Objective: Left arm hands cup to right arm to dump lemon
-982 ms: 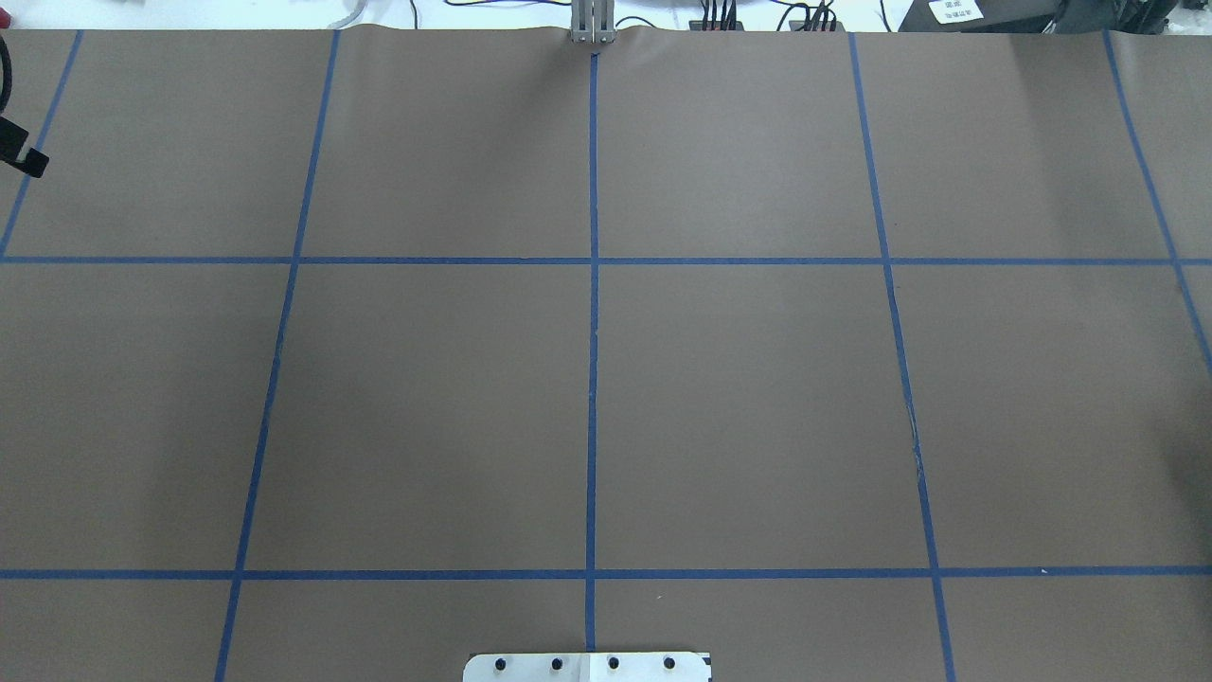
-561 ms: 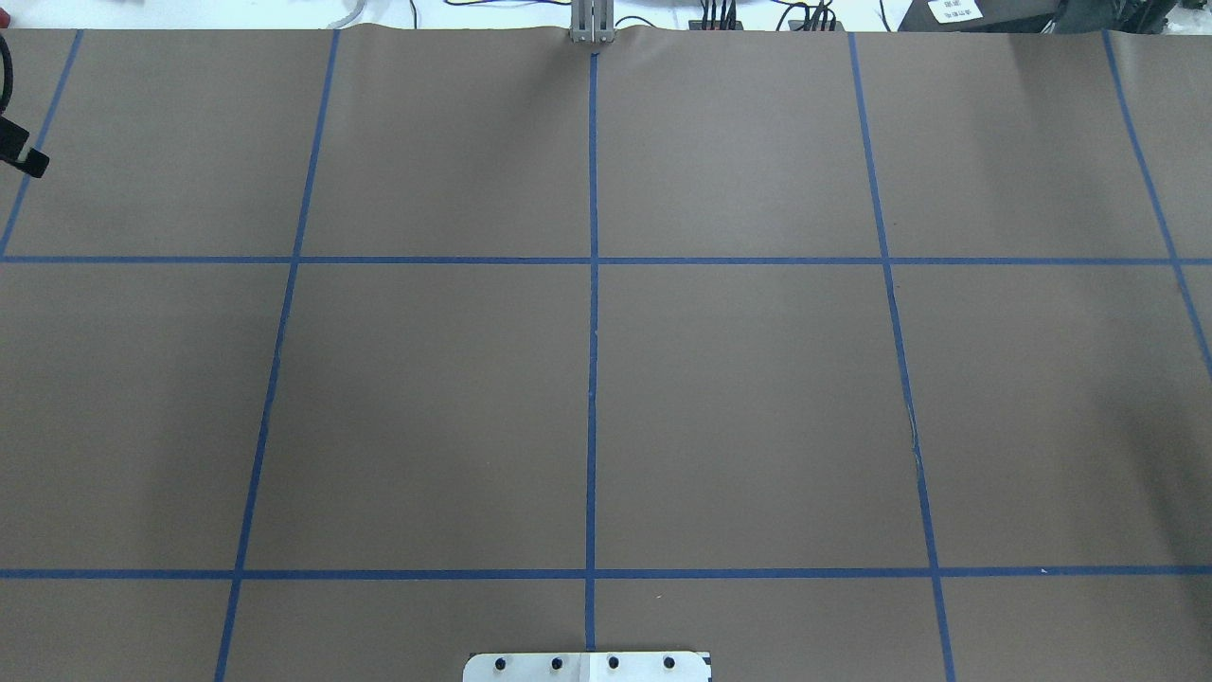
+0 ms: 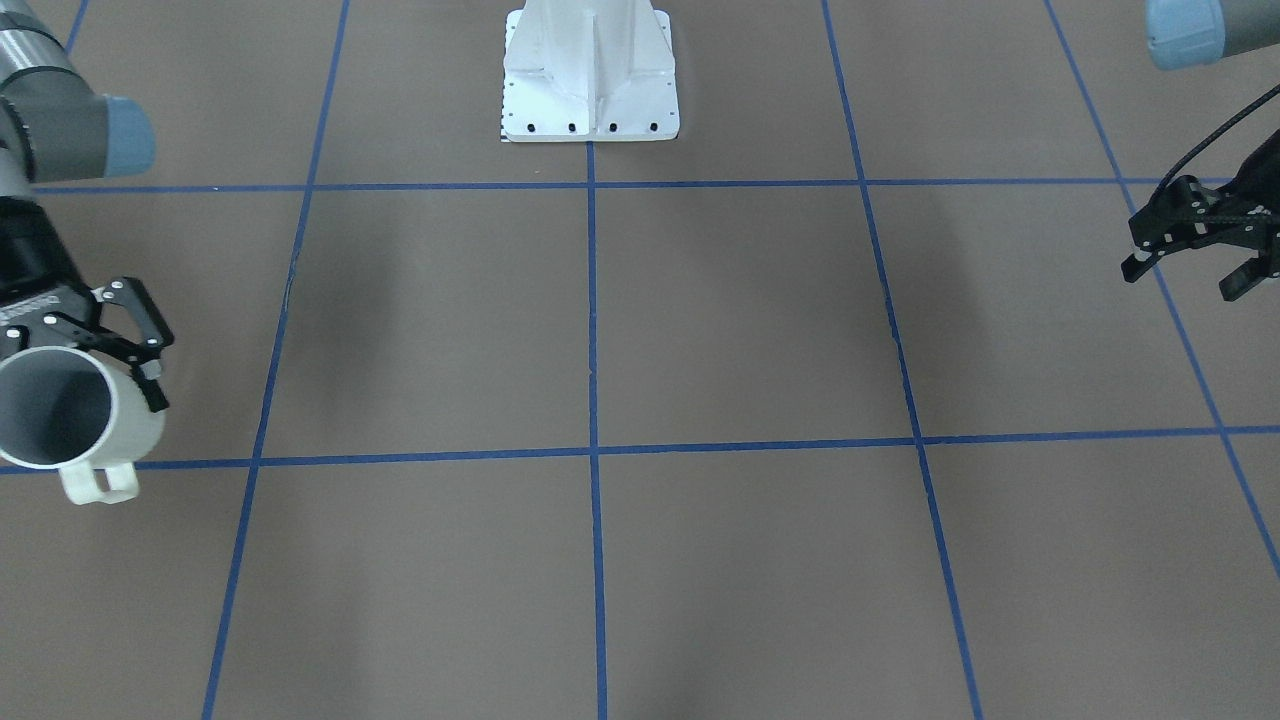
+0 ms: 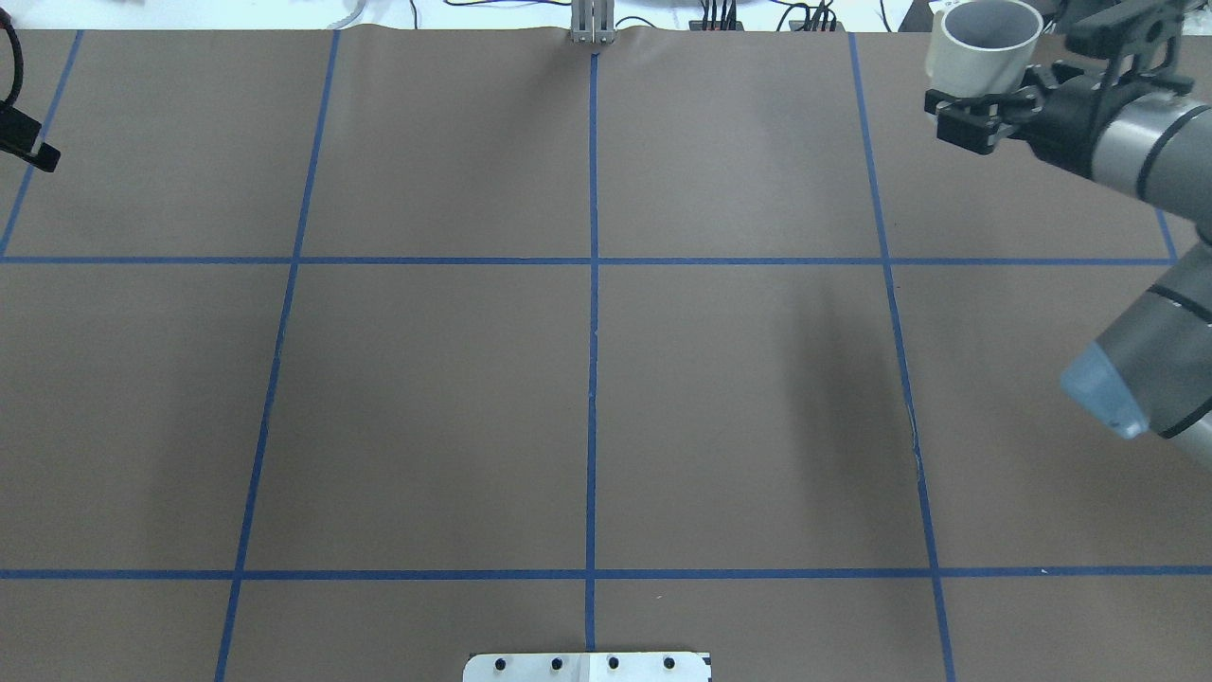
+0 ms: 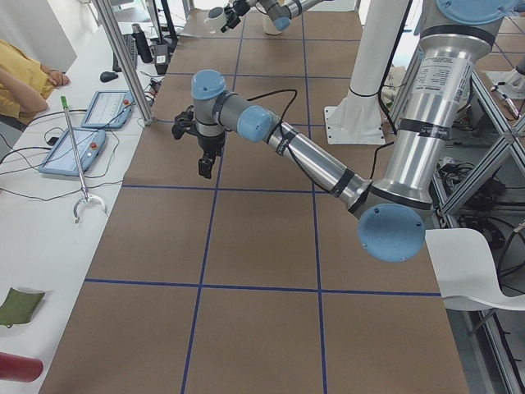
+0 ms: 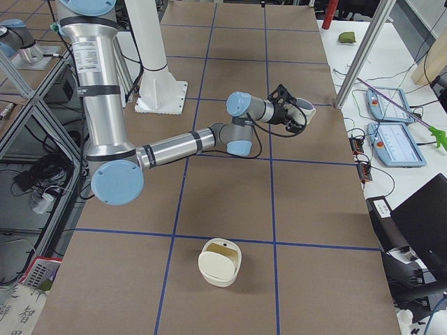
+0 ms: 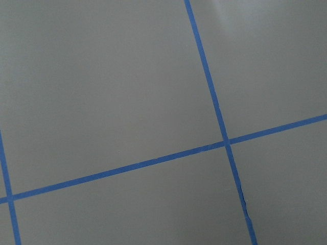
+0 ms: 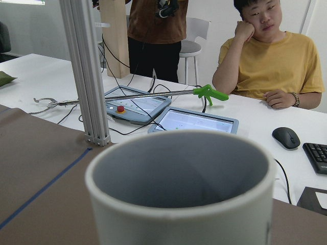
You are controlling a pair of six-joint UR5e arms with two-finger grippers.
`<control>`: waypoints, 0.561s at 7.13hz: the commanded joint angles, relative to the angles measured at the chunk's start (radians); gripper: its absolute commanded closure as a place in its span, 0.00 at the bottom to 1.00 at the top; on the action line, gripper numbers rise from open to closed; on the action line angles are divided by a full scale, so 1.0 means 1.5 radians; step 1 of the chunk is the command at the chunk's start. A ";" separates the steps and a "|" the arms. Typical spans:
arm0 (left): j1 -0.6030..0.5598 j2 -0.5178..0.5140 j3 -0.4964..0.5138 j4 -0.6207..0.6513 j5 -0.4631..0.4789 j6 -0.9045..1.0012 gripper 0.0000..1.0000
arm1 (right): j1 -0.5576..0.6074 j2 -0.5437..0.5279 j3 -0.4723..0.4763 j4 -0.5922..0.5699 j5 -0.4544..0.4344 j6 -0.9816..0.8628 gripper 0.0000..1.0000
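Observation:
The white cup (image 3: 45, 412) is upright in my right gripper (image 3: 75, 385), which is shut on its body and holds it above the table's far right part. The cup also shows in the overhead view (image 4: 985, 43) and fills the right wrist view (image 8: 179, 189). What shows of its grey inside is empty; its handle (image 3: 98, 483) points away from the robot. No lemon is in view. My left gripper (image 3: 1190, 275) is open and empty above the table's left edge, far from the cup.
A cream open container (image 6: 220, 262) stands on the table near its right end. The robot's white base (image 3: 590, 75) is at the near middle. Beyond the far edge is a metal post (image 8: 87, 76), tablets and a seated person (image 8: 268, 56).
The right arm has come into the overhead view at the top right, holding the cup. The left gripper at the left edge has barely shifted.

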State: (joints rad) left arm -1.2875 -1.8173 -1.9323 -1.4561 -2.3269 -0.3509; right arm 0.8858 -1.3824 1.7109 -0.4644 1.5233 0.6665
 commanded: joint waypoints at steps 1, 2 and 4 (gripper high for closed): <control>0.005 -0.042 0.004 -0.002 -0.001 -0.108 0.00 | -0.144 0.103 -0.006 -0.114 -0.170 0.001 1.00; 0.029 -0.076 0.021 -0.006 -0.002 -0.161 0.00 | -0.203 0.160 -0.023 -0.170 -0.263 0.003 1.00; 0.071 -0.149 0.063 -0.010 -0.003 -0.247 0.00 | -0.250 0.254 -0.095 -0.210 -0.351 0.009 1.00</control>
State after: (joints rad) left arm -1.2182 -1.9688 -1.8760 -1.4663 -2.3308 -0.6315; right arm 0.5627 -1.0943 1.6378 -0.7369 1.0842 0.6740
